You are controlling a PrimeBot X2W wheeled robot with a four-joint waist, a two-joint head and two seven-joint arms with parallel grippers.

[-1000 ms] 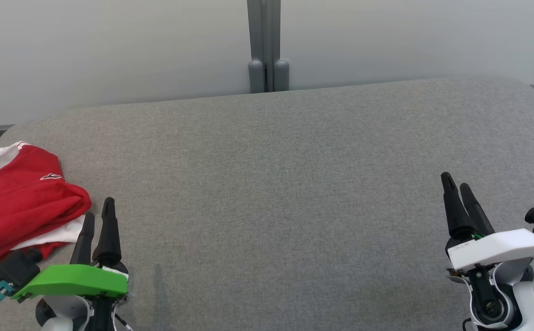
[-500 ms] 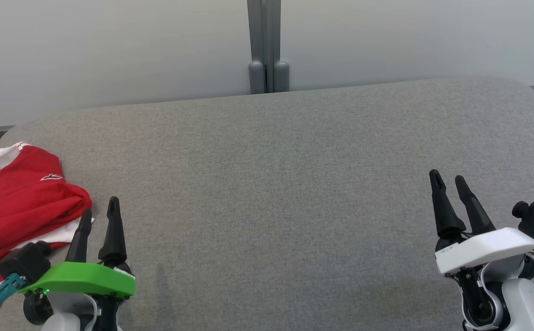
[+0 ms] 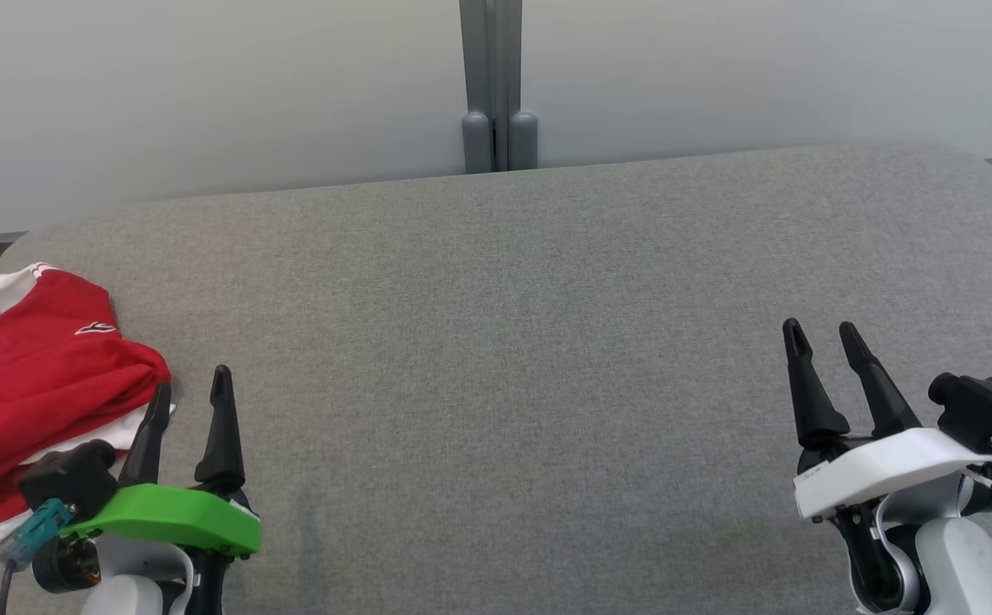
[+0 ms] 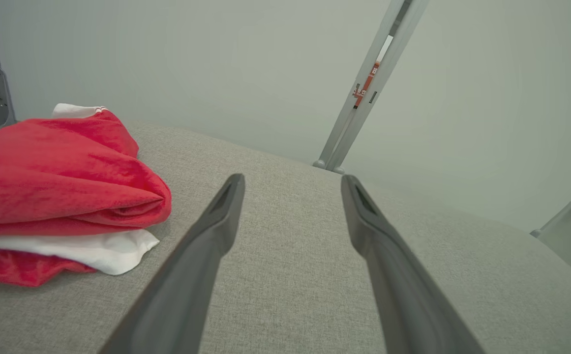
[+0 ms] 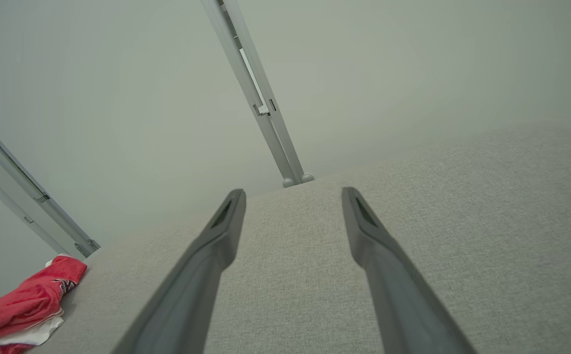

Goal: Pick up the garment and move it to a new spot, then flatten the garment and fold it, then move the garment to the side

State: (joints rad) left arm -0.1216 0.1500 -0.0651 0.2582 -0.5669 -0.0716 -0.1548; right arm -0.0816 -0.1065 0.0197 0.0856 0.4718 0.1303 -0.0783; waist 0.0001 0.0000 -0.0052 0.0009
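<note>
Left gripper [image 3: 190,382] hovers over the table's [image 3: 504,342] near left part, jaws wide apart and holding nothing. Right gripper [image 3: 820,328] stands over the table's near right part, likewise wide open and empty. Garment [image 3: 43,376], red with white trim, lies in a loose bunched heap at the table's left end, reaching its left edge. The left gripper's outer finger is just beside the white hem, apparently not touching. Assessment: pick-up not yet made. Risks: a shallow pinch may take the top layer alone, so the heap unrolls and trails across the table. A sideways nudge from the open finger may push cloth over the table's left edge. A steep descent may drive fingertips into the table's fabric cover. The right gripper is too far across the table to help a slipping grasp.
</note>
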